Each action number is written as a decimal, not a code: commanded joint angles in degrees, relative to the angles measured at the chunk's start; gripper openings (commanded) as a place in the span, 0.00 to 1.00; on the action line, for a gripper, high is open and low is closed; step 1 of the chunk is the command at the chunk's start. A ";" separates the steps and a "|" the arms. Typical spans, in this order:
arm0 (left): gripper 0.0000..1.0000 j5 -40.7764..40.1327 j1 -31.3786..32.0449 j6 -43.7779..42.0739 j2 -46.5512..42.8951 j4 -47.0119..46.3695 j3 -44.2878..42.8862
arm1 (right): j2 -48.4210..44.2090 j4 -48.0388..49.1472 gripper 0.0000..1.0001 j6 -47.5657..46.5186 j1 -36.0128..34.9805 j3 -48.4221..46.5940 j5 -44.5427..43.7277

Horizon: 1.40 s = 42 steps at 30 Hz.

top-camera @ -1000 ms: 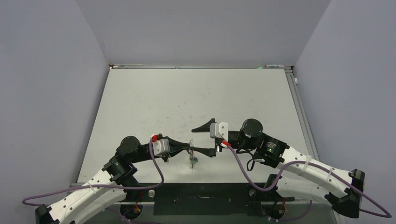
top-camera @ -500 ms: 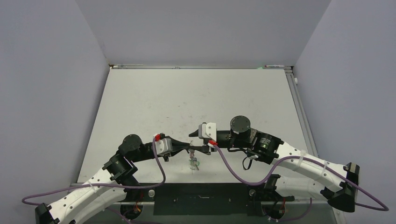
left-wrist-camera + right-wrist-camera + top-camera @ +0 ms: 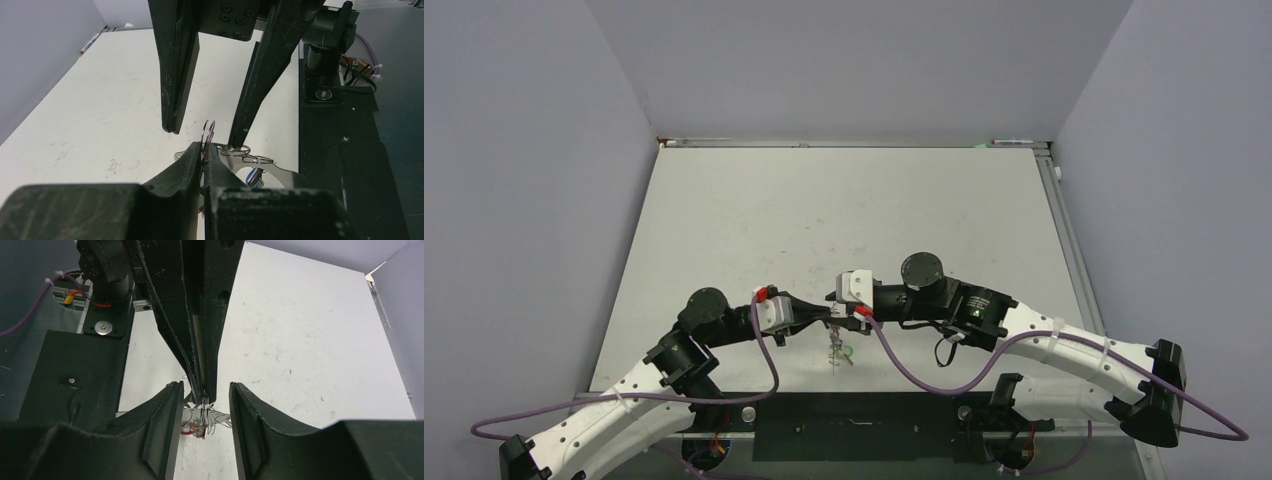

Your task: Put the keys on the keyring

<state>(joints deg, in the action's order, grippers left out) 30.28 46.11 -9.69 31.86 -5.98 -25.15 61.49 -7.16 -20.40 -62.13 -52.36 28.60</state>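
Colour rundown: my left gripper (image 3: 205, 150) and right gripper (image 3: 204, 390) are both matte black, scuffed pale along the edges. The keyring (image 3: 209, 131) is shiny silver. The keys (image 3: 200, 422) are silvery too, with a red tag and a bit of blue. Table (image 3: 844, 210) is off-white with grey smudges, cables (image 3: 764, 370) purple, arms (image 3: 624, 400) white, walls (image 3: 854, 60) pale greyish lilac.

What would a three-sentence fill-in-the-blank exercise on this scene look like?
1. The left gripper is ____ on the keyring.
2. The right gripper is ____, with one finger on each side of the left gripper's tips.
3. The keys hang ____ the keyring.

Missing words: shut; open; below.
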 commanded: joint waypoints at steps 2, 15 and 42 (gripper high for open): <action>0.00 0.11 -0.18 -0.39 -0.66 -2.81 -3.07 | 0.14 0.84 0.37 -1.07 -0.63 0.47 -1.46; 0.00 0.65 -0.23 -0.06 -1.11 -3.16 -3.07 | -0.50 1.32 0.23 -1.59 -0.70 1.80 -4.80; 0.00 1.03 -0.14 -0.48 -0.83 -3.16 -2.89 | -1.29 2.55 0.05 -0.78 -0.63 2.18 -4.34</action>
<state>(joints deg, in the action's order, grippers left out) 29.82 45.71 -9.89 31.53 -5.78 -25.15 61.54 -7.60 -20.95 -62.70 -50.39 24.51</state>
